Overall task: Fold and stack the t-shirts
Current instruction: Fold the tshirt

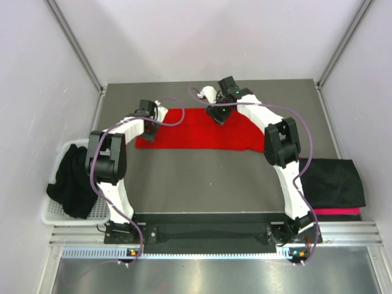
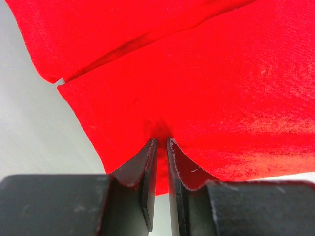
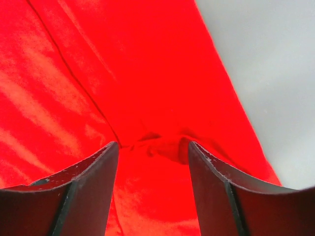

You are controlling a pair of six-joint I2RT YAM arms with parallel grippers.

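Nearly touching each other, the left fingers are just over the red shirt (image 2: 221,73), right at the cloth's near edge. No hold by the left gripper (image 2: 161,141), cloth flat beneath the tips. Spread wide on the right gripper (image 3: 153,147), with a small bunched wrinkle of red between the right fingers (image 3: 98,187); nothing gripped, cannot tell whether touching. Lying flat across the far middle of the table (image 1: 202,184) as a wide band, left end under the left gripper, upper middle under the right one. Overlapping in two layers near the left end, edge line visible from the left wrist. Off at the right near edge: folded black shirt (image 1: 331,180) on top of a pink-red shirt (image 1: 337,211), only a strip of that showing. Off to the left: white basket (image 1: 56,214) just beside the table, with a black bundle (image 1: 70,180) of cloth draped over its rim.
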